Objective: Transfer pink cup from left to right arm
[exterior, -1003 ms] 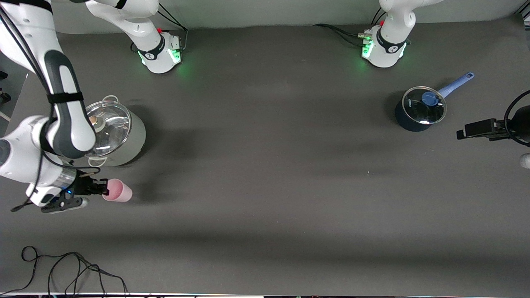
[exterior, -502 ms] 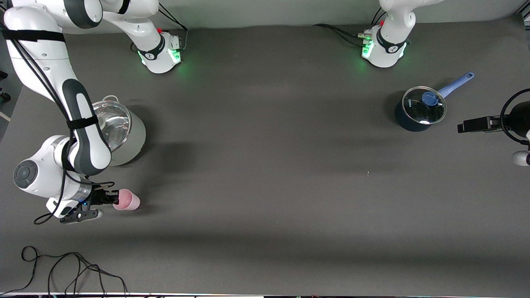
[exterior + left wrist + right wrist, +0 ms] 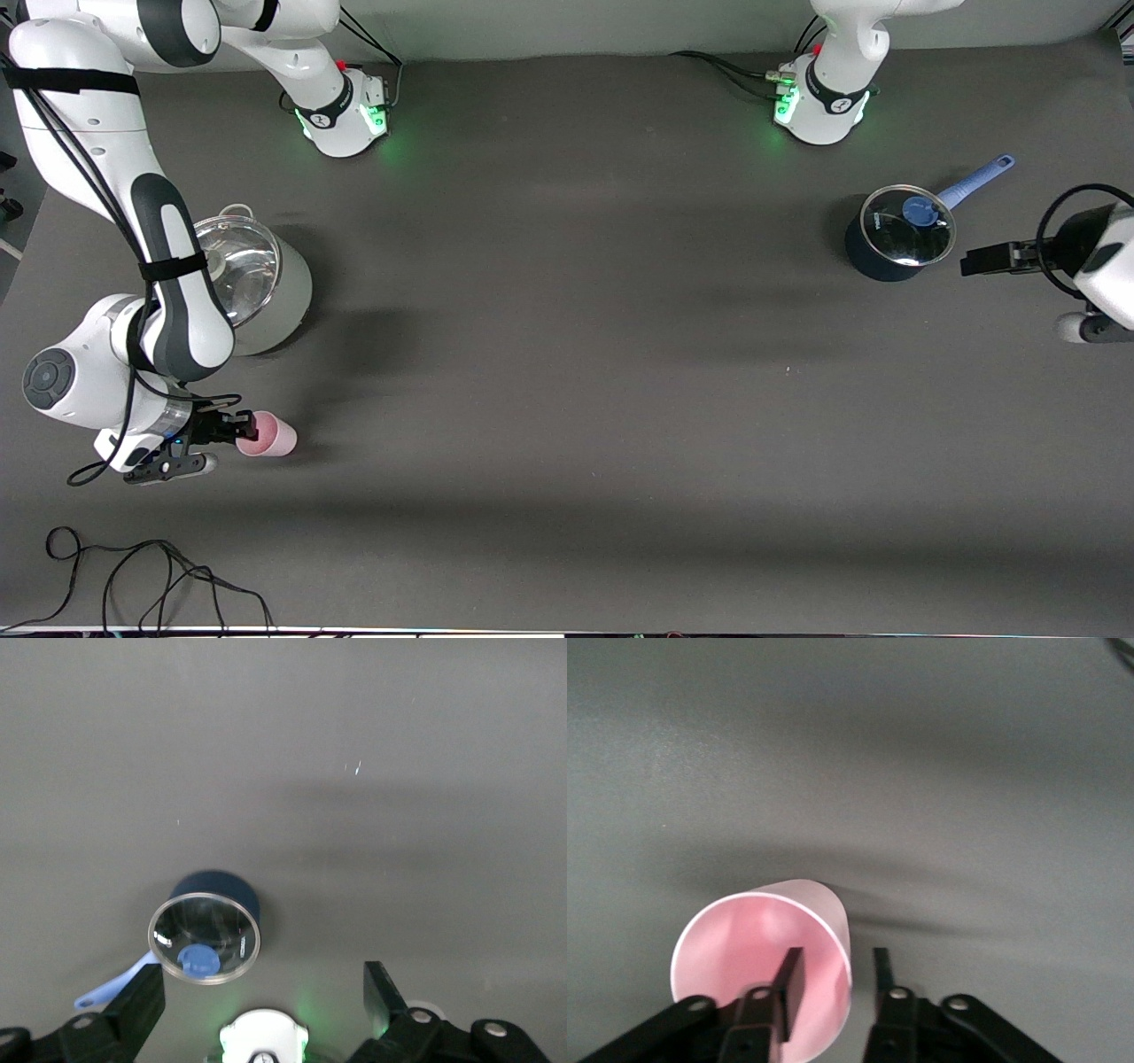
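Right gripper letting go of the pink cup's rim, left gripper empty and apart

My right gripper is opening to let go of the pink cup, with one finger inside the mouth and one outside the wall. The cup stands upright on the counter at the right arm's end, at a spot nearer to the front camera than the lidded steel pot. I judge the cup very light, thin and a little springy, with a smooth, slippery taper, so a hard squeeze could flex the wall. The rim is the stiffest place to hold. My left gripper waits with its fingers wide apart and nothing between them, over the counter beside the blue saucepan at the left arm's end
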Controlling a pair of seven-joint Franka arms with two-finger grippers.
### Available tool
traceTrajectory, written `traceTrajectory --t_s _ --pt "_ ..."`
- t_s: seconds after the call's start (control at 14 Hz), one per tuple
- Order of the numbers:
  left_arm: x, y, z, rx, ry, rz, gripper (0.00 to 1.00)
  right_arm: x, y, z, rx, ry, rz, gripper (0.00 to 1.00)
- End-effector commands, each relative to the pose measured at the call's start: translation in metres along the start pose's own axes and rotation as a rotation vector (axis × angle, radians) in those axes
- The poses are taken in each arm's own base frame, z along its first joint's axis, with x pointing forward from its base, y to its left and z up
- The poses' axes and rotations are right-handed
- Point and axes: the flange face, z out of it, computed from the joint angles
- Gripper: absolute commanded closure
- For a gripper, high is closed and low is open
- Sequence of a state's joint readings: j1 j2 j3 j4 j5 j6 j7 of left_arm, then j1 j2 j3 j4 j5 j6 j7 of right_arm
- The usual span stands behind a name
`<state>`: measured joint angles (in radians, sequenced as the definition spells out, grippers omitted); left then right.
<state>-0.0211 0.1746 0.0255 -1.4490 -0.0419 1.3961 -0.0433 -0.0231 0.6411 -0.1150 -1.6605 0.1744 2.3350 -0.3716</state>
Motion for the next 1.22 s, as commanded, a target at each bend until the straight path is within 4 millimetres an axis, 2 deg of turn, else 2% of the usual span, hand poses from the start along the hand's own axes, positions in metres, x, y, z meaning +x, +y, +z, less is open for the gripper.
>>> traceTrajectory --t_s 0.0,0.14,0.29,0.43,0.5,0.72,0.93,1.15 --pt "-0.042 -0.004 0.016 0.010 0.138 0.051 0.00 -0.001 0.010 -0.002 0.027 -0.015 0.001 0.01" --pt "-0.039 -0.004 0.009 0.011 0.177 0.067 0.00 -0.004 0.011 -0.006 0.038 -0.037 -0.017 0.01" --pt "-0.022 -0.001 -0.003 0.016 0.184 0.084 0.00 -0.003 0.007 -0.014 0.047 -0.047 -0.025 0.01" --pt "-0.013 0.001 -0.007 0.019 0.162 0.086 0.00 -0.002 0.004 -0.034 0.049 -0.041 -0.028 0.01" --pt "-0.011 0.000 0.001 0.020 0.136 0.092 0.00 -0.003 -0.004 -0.048 0.051 -0.060 -0.047 0.00" --pt "-0.011 -0.001 0.003 0.020 0.125 0.096 0.00 -0.011 -0.011 -0.110 0.021 -0.102 -0.090 0.00" --pt "-0.011 -0.002 0.003 0.020 0.125 0.093 0.00 -0.020 -0.036 -0.176 0.010 -0.111 -0.133 0.00" --pt "-0.010 -0.001 0.004 0.020 0.123 0.096 0.00 -0.035 -0.043 -0.237 -0.024 -0.085 0.004 0.00"
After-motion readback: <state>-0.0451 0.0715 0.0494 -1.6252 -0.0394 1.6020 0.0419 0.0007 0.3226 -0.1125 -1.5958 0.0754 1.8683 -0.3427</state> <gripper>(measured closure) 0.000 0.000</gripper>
